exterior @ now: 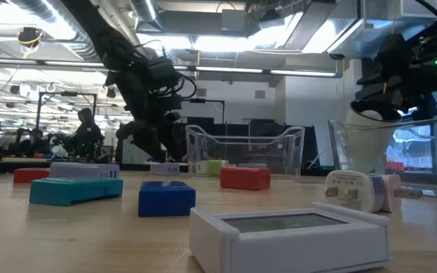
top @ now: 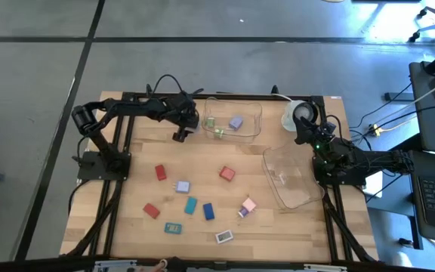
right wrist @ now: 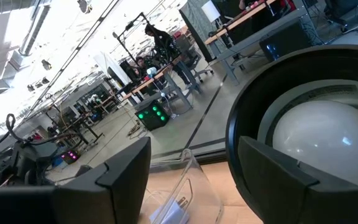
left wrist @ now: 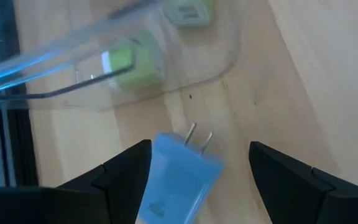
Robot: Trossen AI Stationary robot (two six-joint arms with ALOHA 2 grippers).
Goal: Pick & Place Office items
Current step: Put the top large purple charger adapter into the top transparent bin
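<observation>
My left gripper [top: 180, 136] hangs open, pointing steeply down, just off the near left corner of the far clear tub [top: 232, 117]. In the left wrist view a light blue plug block [left wrist: 179, 180] with two prongs lies on the wood between the spread fingers; I cannot tell whether either finger touches it. Inside that tub are a green piece [left wrist: 132, 62], a lavender piece [top: 236, 122] and a pale piece [top: 218, 132]. Other office items lie across the table's middle: red [top: 160, 172], red [top: 226, 174], teal [top: 191, 204], blue [top: 208, 211], pink [top: 248, 205], white [top: 223, 236]. My right gripper [right wrist: 191, 168] waits open at the far right.
A second clear tub [top: 289, 177] lies at the right, near my right arm's base. A round white-and-black object [right wrist: 316, 130] stands close in front of my right gripper at the far right corner. Bare wood shows between the far tub and the scattered pieces.
</observation>
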